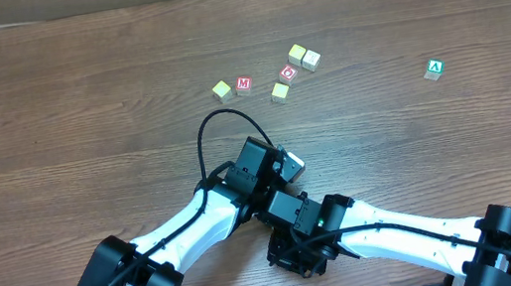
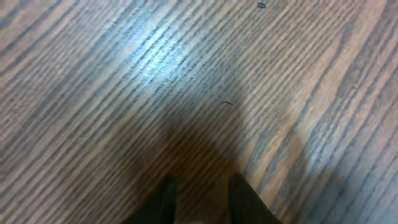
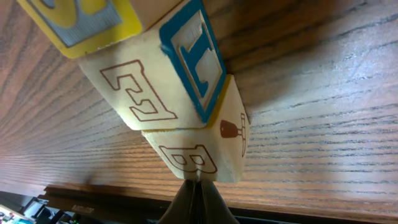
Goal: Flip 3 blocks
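Observation:
The three blocks fill the right wrist view in a tight cluster. One has a yellow face (image 3: 87, 22). One pale block carries a red E and a blue-framed T (image 3: 146, 87). The third pale block shows a red B and a goblet (image 3: 205, 149). My right gripper (image 3: 198, 185) is shut, its tips against the bottom corner of the B block and holding nothing. My left gripper (image 2: 203, 190) hangs over bare wood with a gap between its dark fingers (image 2: 166, 194) and nothing in it. Overhead, the crossed arms hide this cluster; the left gripper (image 1: 284, 164) is mid-table.
Several other cubes lie at the back of the table: red M (image 1: 243, 84), red O (image 1: 288, 72), yellowish ones (image 1: 221, 90) (image 1: 279, 91), a pale pair (image 1: 303, 56), and green A (image 1: 435, 68) far right. The table's front edge (image 3: 298, 208) runs just behind the right fingers.

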`<state>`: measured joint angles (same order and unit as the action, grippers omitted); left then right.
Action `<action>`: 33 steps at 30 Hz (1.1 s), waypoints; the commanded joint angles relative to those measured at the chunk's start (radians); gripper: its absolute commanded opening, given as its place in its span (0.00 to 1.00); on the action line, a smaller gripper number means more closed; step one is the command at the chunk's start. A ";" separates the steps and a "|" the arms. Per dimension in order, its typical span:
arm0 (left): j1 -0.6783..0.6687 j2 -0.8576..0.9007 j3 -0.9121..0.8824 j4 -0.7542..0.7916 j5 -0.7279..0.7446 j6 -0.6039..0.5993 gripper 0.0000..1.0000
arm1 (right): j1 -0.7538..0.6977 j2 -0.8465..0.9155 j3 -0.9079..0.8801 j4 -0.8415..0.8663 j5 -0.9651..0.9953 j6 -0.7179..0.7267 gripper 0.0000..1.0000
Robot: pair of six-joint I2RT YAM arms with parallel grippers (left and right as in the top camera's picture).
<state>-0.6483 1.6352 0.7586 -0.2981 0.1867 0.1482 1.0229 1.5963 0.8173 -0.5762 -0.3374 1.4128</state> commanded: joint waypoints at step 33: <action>-0.011 0.013 -0.010 0.072 -0.076 -0.085 0.24 | 0.018 -0.005 0.044 -0.004 0.003 -0.056 0.04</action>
<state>-0.6548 1.6352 0.7578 -0.2314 0.1226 0.0772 1.0225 1.5963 0.8234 -0.5816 -0.3298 1.3754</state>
